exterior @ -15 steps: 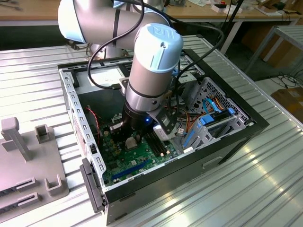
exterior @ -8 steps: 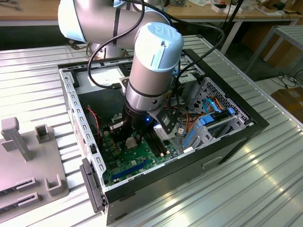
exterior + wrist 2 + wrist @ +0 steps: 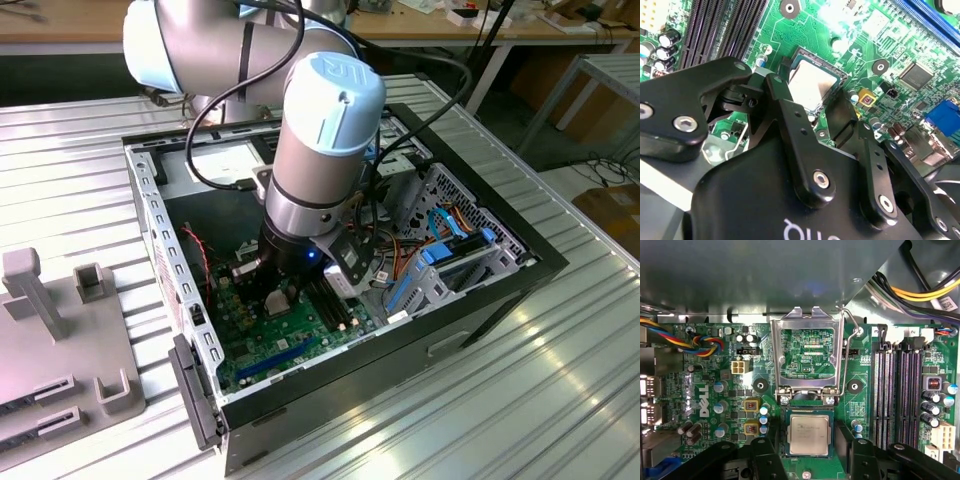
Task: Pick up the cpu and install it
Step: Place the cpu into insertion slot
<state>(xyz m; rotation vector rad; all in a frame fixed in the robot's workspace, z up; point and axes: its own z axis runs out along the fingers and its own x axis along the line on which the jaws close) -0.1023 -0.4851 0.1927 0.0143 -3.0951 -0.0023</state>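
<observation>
cpu [image 3: 810,434] flat in mobo socket [image 3: 809,411], pincer [image 3: 811,92] spread astride, latch frame [image 3: 807,347] up

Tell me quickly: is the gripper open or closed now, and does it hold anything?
Gripper: open, holding nothing; fingers either side of the cpu.

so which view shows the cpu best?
First wrist view: the cpu sits square-on, whole top visible. Second wrist view catches it at a slant, edges cut off by the gripper. In the exterior view the arm stands over that spot.
</observation>
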